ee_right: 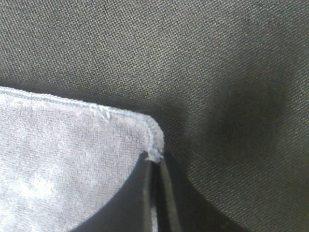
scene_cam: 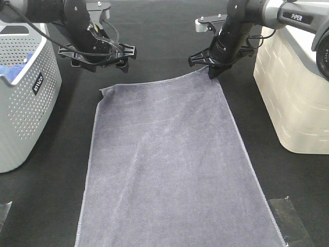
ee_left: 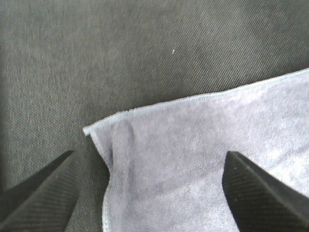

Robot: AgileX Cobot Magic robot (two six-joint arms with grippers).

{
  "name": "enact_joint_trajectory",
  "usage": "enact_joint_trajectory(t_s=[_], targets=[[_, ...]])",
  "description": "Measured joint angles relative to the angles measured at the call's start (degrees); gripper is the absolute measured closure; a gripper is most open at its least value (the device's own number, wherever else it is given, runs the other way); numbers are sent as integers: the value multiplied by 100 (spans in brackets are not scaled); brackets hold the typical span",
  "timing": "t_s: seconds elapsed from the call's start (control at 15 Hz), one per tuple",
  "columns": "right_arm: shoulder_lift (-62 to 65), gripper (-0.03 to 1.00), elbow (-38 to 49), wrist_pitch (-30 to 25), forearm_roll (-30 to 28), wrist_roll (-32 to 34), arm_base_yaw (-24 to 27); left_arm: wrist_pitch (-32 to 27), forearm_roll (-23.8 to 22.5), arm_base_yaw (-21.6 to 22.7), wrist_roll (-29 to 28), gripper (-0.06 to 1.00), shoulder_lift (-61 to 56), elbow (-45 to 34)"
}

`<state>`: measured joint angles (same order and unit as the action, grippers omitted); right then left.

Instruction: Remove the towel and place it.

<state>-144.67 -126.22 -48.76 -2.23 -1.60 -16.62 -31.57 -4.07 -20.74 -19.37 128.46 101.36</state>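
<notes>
The greyish-purple towel (scene_cam: 164,159) lies spread flat on the black table, its long side running from far to near. My right gripper (scene_cam: 213,72) is shut on the towel's far right corner, and the right wrist view shows the fingers (ee_right: 166,203) pinching the hemmed corner (ee_right: 153,153). My left gripper (scene_cam: 97,57) is open and empty, hovering just beyond the towel's far left corner (scene_cam: 103,91). In the left wrist view that corner (ee_left: 89,130) lies rumpled between the spread fingertips (ee_left: 43,193).
A grey perforated basket (scene_cam: 25,108) stands at the left with a bright blue cloth (scene_cam: 15,69) inside. A cream basket (scene_cam: 293,92) stands at the right. Clear tape strips (scene_cam: 290,211) are stuck on the table near the front.
</notes>
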Motion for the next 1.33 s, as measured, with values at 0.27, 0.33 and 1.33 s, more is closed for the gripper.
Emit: enact_joint_trajectory(t_s=[0.27, 0.33, 1.33], targets=[[0, 97, 0, -40, -6, 6, 0, 40, -178, 229, -945, 18, 0, 17], [0, 97, 0, -46, -6, 6, 0, 34, -138, 344, -1083, 18, 6, 40], [0, 97, 0, -126, 86, 17, 0, -905, 441, 498, -625, 19, 877, 814]])
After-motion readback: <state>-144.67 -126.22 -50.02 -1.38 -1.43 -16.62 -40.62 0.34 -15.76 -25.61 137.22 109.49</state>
